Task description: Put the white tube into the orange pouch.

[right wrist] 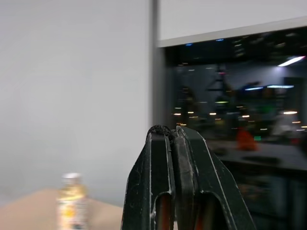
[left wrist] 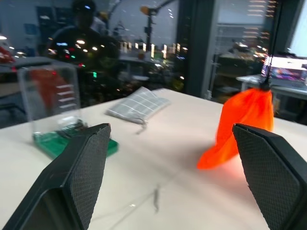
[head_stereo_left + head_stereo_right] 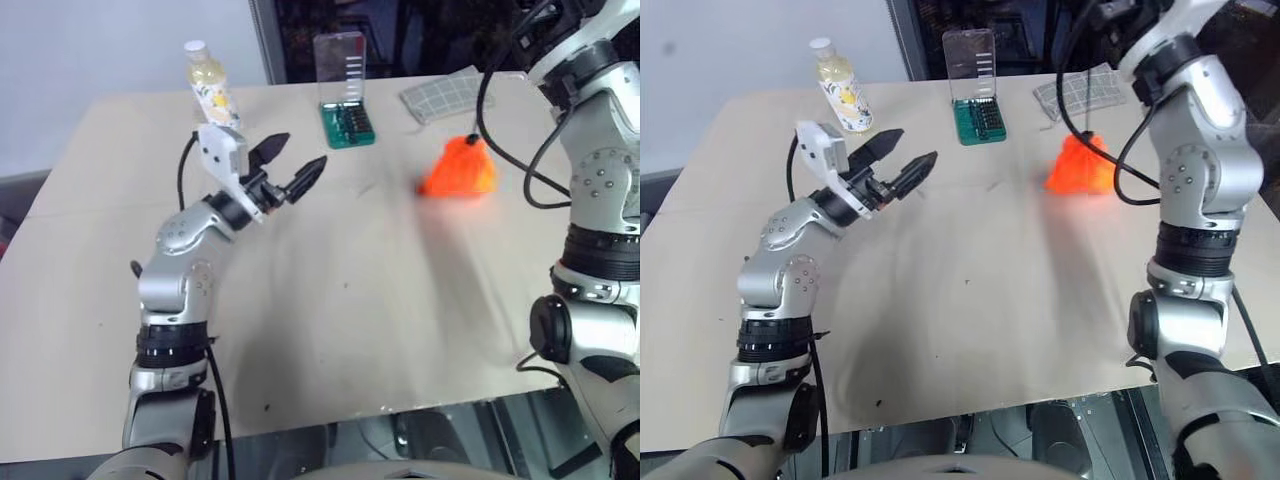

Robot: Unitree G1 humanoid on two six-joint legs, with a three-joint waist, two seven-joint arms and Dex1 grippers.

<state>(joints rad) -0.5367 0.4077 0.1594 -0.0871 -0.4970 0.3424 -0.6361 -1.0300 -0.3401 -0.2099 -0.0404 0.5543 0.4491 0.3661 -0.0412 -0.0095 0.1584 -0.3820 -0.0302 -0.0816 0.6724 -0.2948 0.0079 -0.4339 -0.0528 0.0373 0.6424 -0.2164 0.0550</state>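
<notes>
Left pincer (image 3: 297, 168) spread wide and empty, right pincer (image 1: 173, 132) pressed together, seemingly on orange pouch's (image 3: 459, 171) cord

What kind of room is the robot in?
Probably a lab or workshop at night: a plain work table, a green screwdriver-bit case standing open on it, and big dark windows reflecting ceiling lights.

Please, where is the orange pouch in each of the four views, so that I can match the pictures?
Left eye view: the orange pouch is right of centre, in the upper half, over the table.
Right eye view: right of centre, upper third.
Left wrist view: at the right, beside one finger of the left gripper.
Right wrist view: I cannot make it out.
Shared landmark: the green case with its clear lid.
</notes>
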